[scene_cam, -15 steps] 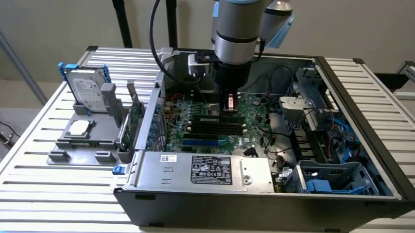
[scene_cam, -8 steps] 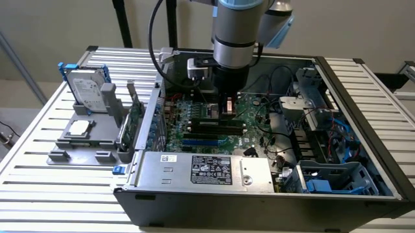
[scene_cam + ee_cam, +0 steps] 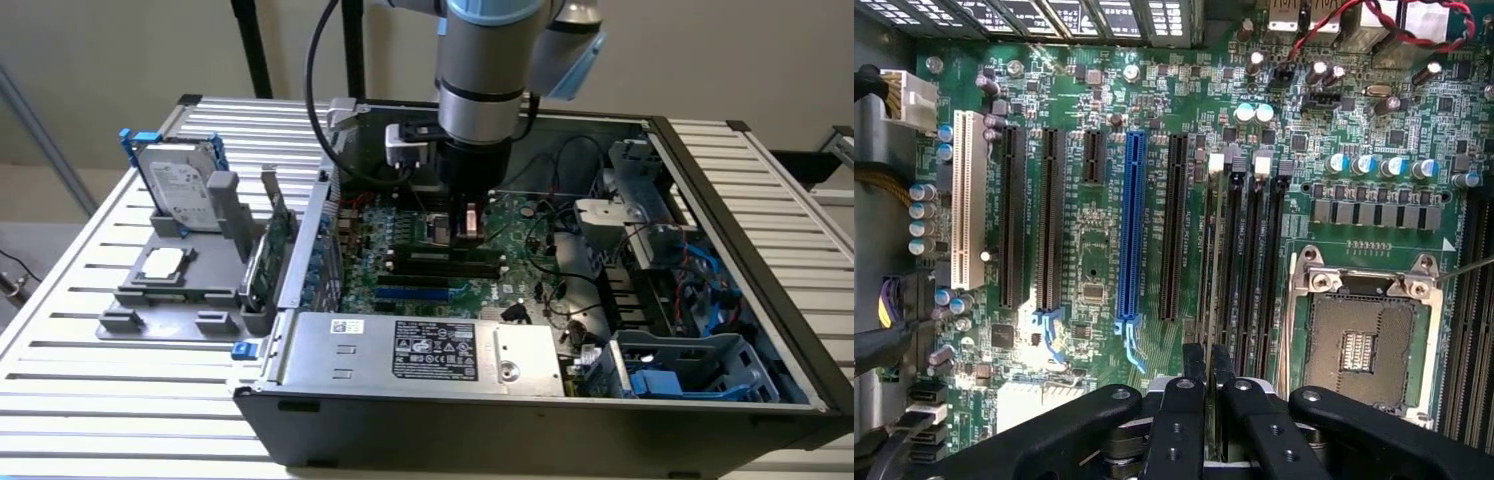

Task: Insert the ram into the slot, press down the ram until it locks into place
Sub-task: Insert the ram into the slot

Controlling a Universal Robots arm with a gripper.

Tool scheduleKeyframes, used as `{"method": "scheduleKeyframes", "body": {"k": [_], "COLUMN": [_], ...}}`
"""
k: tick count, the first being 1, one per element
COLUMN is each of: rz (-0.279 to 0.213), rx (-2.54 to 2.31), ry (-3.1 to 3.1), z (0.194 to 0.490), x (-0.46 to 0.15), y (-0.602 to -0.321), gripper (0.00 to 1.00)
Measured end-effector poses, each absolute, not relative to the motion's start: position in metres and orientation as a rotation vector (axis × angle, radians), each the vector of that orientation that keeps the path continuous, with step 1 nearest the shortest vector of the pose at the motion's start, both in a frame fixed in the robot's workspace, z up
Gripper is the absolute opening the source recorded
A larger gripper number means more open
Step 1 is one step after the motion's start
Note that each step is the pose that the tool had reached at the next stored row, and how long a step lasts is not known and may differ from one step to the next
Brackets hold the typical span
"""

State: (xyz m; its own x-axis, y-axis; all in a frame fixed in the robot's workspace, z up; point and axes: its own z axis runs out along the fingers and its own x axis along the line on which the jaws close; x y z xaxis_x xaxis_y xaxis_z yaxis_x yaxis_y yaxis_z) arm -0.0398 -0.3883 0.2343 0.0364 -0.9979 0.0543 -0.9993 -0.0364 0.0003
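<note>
In the wrist view my gripper [image 3: 1208, 352] has its two black fingers [image 3: 1194, 368] pressed close together on the ram [image 3: 1210, 262]. The ram shows edge-on as a thin green strip. It stands along the first slot [image 3: 1215, 185] of a row of long black sockets [image 3: 1259, 260] with small end latches, beside the blue socket [image 3: 1132, 230]. How deep the ram sits in the slot I cannot tell. In the exterior view the gripper [image 3: 466, 238] reaches straight down onto the motherboard [image 3: 400, 235] inside the open case, just above the dark sockets [image 3: 441, 263].
The square metal-framed processor socket [image 3: 1364, 340] lies close beside the slots. Cables [image 3: 574, 230] and a drive cage [image 3: 667, 365] crowd the case at the exterior view's right. Outside it, a grey fixture [image 3: 160, 290] holds a hard drive [image 3: 187, 185] and a wider green card [image 3: 276, 245].
</note>
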Motion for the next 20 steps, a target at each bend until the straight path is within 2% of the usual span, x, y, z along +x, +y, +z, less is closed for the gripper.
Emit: {"method": "scheduleKeyframes", "body": {"k": [20], "rz": [0.073], "rx": [2.233], "ry": [-2.153], "z": [0.2275], "x": [-0.0399], "y": [-0.3875], "gripper": [0.14]}}
